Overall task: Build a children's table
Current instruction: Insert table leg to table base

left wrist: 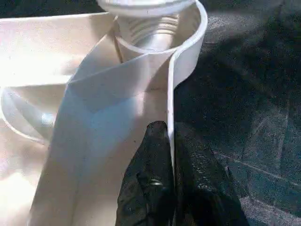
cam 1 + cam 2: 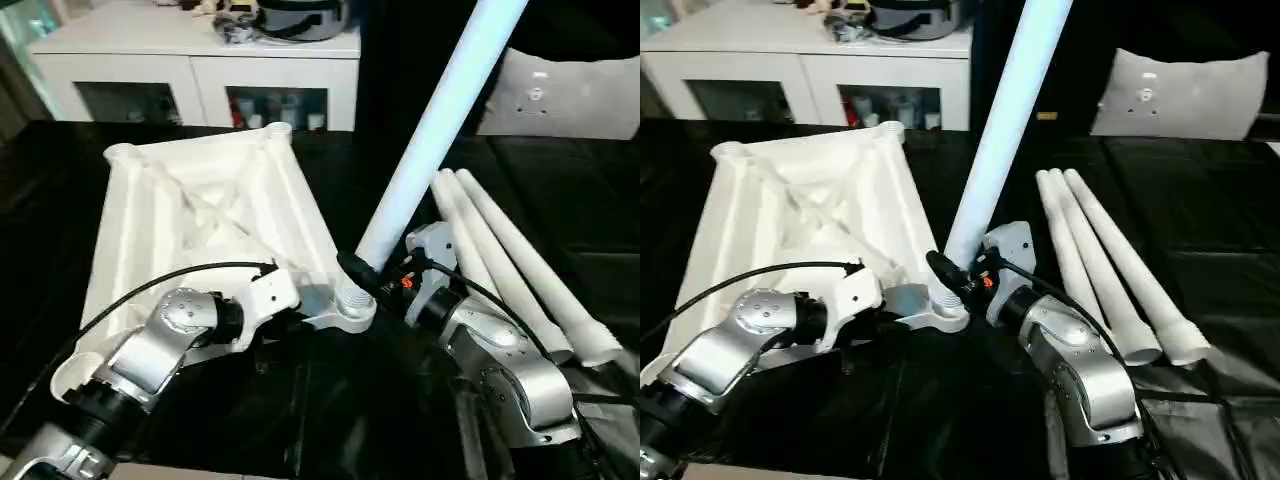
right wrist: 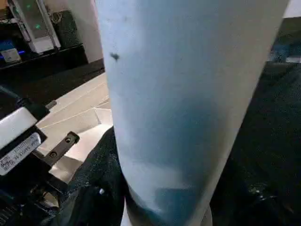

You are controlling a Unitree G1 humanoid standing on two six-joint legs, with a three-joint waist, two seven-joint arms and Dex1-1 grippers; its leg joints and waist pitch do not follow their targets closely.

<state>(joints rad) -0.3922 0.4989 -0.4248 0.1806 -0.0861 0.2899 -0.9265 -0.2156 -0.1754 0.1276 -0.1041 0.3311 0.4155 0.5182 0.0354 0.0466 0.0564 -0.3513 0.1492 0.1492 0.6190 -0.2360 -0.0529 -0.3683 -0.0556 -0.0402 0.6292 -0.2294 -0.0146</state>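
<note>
Left eye view: white table top [image 2: 210, 215] lies upside down w/ ribbed underside up on a black-covered table [image 2: 560, 190], tilted a bit, near corner socket [image 2: 345, 310] twd me at the centre. My left end effector [image 1: 162, 155] is closed on the top's thin edge wall just beside that socket; in the left wrist view one black finger [image 1: 146, 174] sits inside the wall, the other outside, wall pinched btwn them. Same view shows the end of a leg [image 1: 150, 26] above the open round socket, which is ridged inside.

That leg [image 2: 430, 130] stands steeply, leaning up & away to my right, its lower end at the socket. My right end effector [image 2: 365, 272] grips it low down, just above the threads; in the right wrist view the leg [image 3: 188, 103] is close up w/ a dark finger [image 3: 101, 188] against its base. The thread isn't in yet.

Three more legs [image 2: 1095, 260] lie side by side on the black cover to my right, touching each other, well apart from the top, wide ends nearer me.

Beyond the table: white cabinet [image 2: 200, 60] w/ glass-front shelves, clutter on top, & a light grey cushion [image 2: 1185, 95] far right.
</note>
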